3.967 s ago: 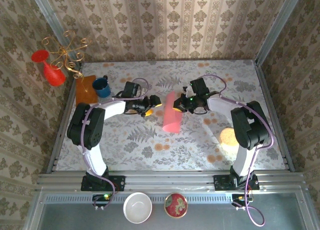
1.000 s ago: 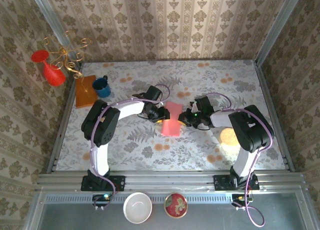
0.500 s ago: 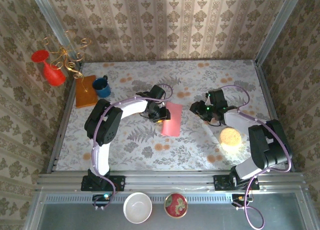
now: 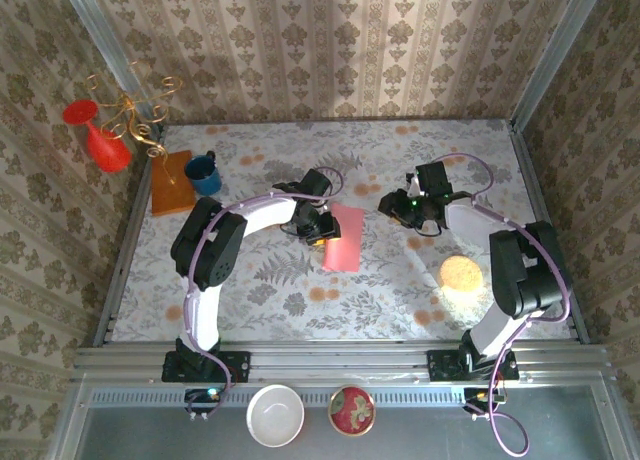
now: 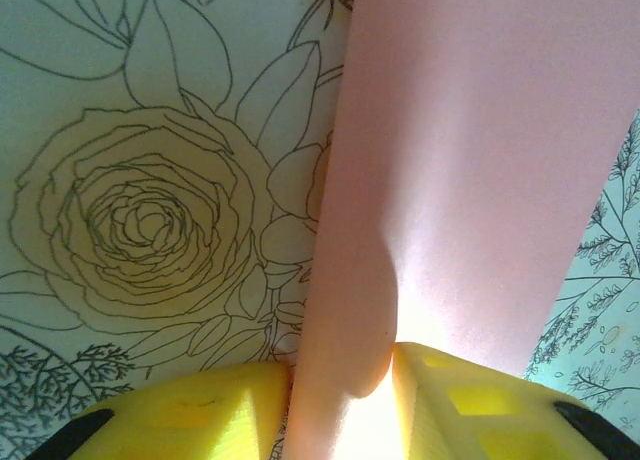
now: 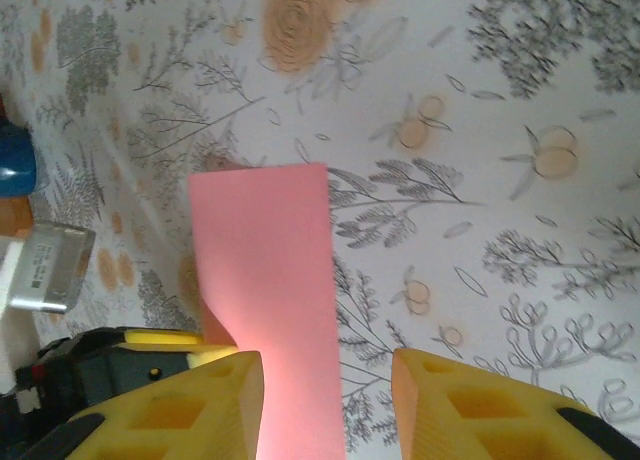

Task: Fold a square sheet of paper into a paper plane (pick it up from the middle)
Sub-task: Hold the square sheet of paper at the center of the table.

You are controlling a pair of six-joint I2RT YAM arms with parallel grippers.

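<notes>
The square sheet of paper [image 4: 343, 238] lies folded into a narrow salmon-pink strip in the middle of the floral table. My left gripper [image 4: 319, 224] is at the strip's left edge, shut on it. In the left wrist view the paper [image 5: 470, 160] bulges up between the yellow fingers of that gripper [image 5: 340, 400]. My right gripper [image 4: 390, 208] hovers to the right of the strip, apart from it and open. From the right wrist, the paper [image 6: 265, 270] lies flat on the table beyond the spread jaws of the right gripper [image 6: 328, 405], with the left gripper [image 6: 135, 352] at its side.
A blue mug [image 4: 204, 174] and an orange-brown board [image 4: 171, 182] sit at the back left, with a red vase [image 4: 100, 140] and a gold wire stand [image 4: 135, 105] beyond. A round yellow pad [image 4: 459, 272] lies near the right arm. Two bowls [image 4: 275, 415] stand in front of the bases.
My right gripper has let go of the paper, opened, and drawn back to the right and farther away. The left gripper has come down and closed on the strip's left edge.
</notes>
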